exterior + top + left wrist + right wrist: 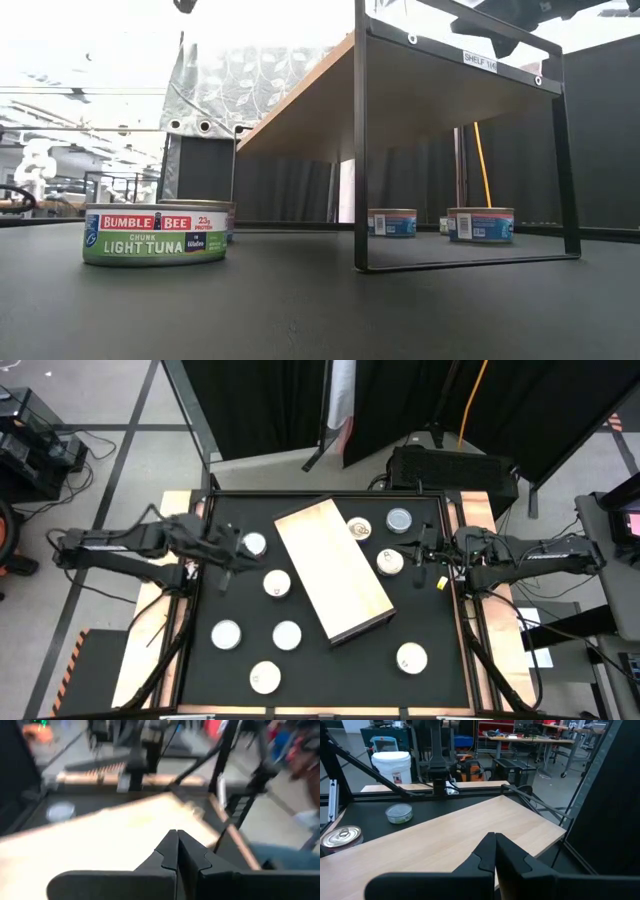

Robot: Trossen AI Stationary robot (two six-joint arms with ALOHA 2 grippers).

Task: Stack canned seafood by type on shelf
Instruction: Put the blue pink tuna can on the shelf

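**Tins scattered around the wooden shelf, both grippers closed and empty**

Seen from above, left to right, with the long pale-wood shelf board on its thin black metal frame (333, 569) taken as landmark, lying diagonally in the middle of the black tabletop (330, 670).

Far to the left of the shelf: the left gripper (228, 557), dark, two-fingered, raised above the table, fingers pressed fully together and holding nothing. In the left wrist view the same closed fingers (176, 851), with the pale board just beyond them.

Left of the shelf, five small flat round tins with silvery-white tops: one (255, 544) near the upper left corner of the shelf, close beside the left gripper; one (277, 583) just beside the long left edge; three lower down (226, 633), (287, 634), (265, 676), well apart from the shelf.

Right of the shelf: a tin with a darker centre on its lid (359, 527) just beside the upper edge, a bluish-lidded tin (399, 519) farther right, a white-topped tin (390, 561) close to the long right edge, and one more (411, 657) below the lower right corner.

Far right of the shelf: the right gripper (422, 550), also shut tight with nothing in it, near the white-topped tin. No tin on the board.

In the low view, a green-labelled tuna tin (155, 234) standing left of the shelf frame.
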